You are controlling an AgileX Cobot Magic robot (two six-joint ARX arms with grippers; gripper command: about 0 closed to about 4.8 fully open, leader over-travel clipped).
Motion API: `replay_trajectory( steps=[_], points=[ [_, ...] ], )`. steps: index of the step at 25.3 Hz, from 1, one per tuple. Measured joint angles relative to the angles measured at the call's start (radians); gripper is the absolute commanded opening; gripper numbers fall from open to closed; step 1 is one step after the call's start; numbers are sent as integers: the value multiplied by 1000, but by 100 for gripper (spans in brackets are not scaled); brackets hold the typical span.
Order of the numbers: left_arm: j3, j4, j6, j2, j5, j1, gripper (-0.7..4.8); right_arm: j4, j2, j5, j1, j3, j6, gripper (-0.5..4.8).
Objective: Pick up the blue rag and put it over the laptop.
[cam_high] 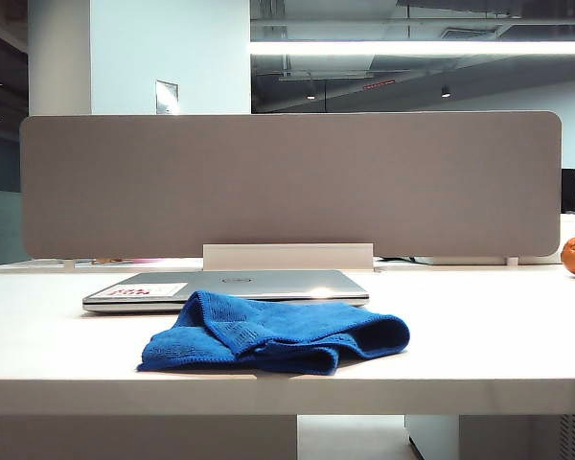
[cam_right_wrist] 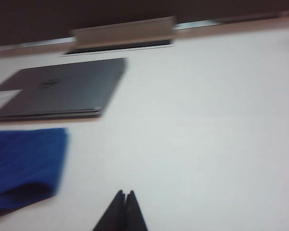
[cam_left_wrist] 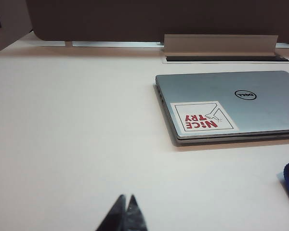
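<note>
Only our wrist views show the left gripper [cam_left_wrist: 125,204] and right gripper [cam_right_wrist: 124,199], jaws closed, empty, above the worktop [cam_high: 479,331]; the blue rag [cam_high: 273,333] lies crumpled just near of the laptop [cam_high: 240,285].

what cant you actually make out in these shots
- Exterior view: the blue rag hides the front edge of the laptop; neither arm appears.
- Left wrist view: rag cut off by the frame edge; left gripper shows only shut tips.
- Right wrist view: motion blur smears the laptop's sticker; right gripper tips shut.
</note>
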Motion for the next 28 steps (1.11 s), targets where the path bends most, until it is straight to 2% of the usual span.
replay_trajectory(
  steps=[4, 9, 13, 23, 28],
  points=[
    [0, 0, 0, 0, 0, 0, -6, 0, 0, -147, 1, 0, 40, 0],
    [0, 0, 0, 0, 0, 0, -6, 1, 0, -230, 1, 0, 103, 0],
    [0, 0, 0, 0, 0, 0, -6, 1, 0, -354, 1, 0, 126, 0],
    [0, 0, 0, 0, 2, 0, -6, 2, 0, -383, 1, 0, 181, 0],
    [42, 1, -2, 0, 69, 0, -5, 2, 0, -389, 2, 0, 182, 0]
  ],
)
